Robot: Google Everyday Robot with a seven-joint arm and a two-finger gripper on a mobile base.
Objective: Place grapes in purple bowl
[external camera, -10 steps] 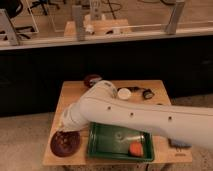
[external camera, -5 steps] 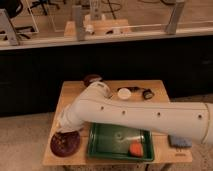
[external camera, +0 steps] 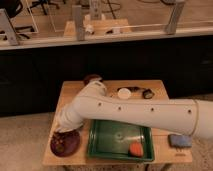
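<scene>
The purple bowl point(external camera: 65, 144) is a wide, shallow maroon dish at the table's front left corner. A dark reddish, knobbly cluster that looks like the grapes point(external camera: 60, 142) shows just below my gripper, at the bowl. My gripper point(external camera: 62, 129) is at the end of the white arm point(external camera: 130, 114), which reaches across the table from the right. The gripper hangs well above the bowl's back rim, right above the grapes. I cannot tell whether it touches them.
A green tray point(external camera: 118, 140) with a round orange fruit point(external camera: 136, 148) lies right of the bowl. A smaller dark bowl point(external camera: 91, 78), a white cup point(external camera: 123, 93) and a dark item point(external camera: 147, 93) stand at the table's back. A blue object point(external camera: 179, 141) lies at the front right.
The arm has shifted only slightly. The gripper stays over the purple bowl, a touch lower.
</scene>
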